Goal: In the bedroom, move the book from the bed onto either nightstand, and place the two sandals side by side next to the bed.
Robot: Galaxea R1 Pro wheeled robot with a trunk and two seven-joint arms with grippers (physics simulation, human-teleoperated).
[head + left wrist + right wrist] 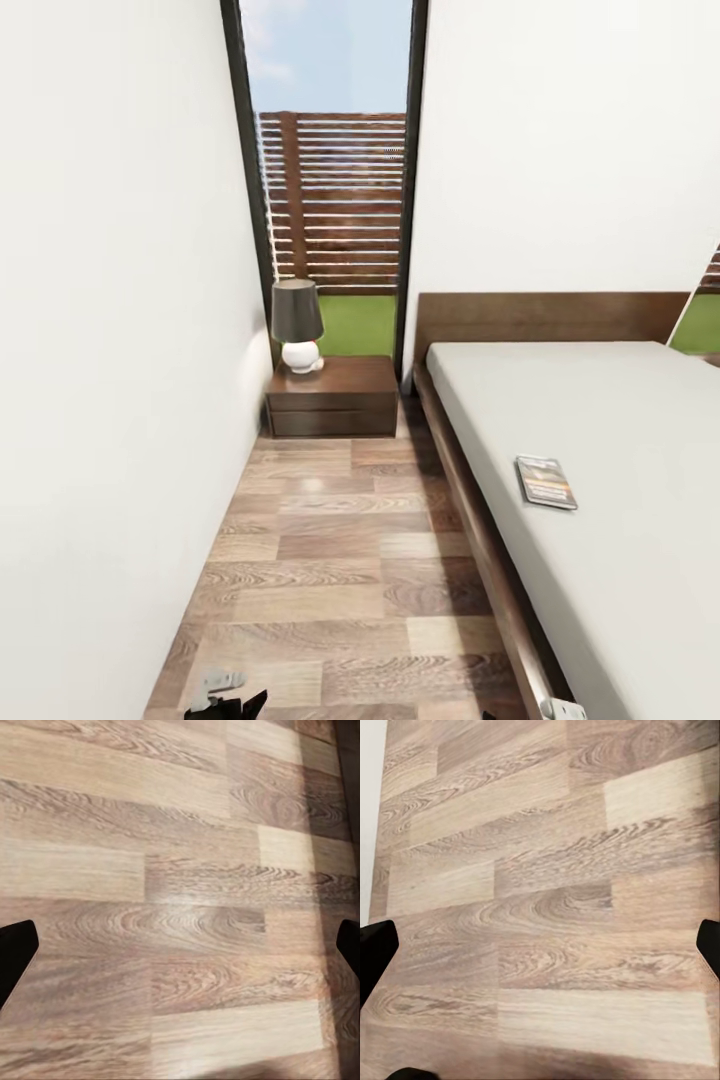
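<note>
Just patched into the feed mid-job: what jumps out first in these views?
The big bed fills the right side, with the book lying flat on its mattress near the left edge. Ahead, against the far wall by the tall window, stands a nightstand with a lamp on top.

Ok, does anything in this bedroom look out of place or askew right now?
Only the book: it lies alone on the bare mattress of the bed, turned slightly off square to the bed's edge. The lamp stands upright on the nightstand. Nothing looks spilled or damaged.
</note>
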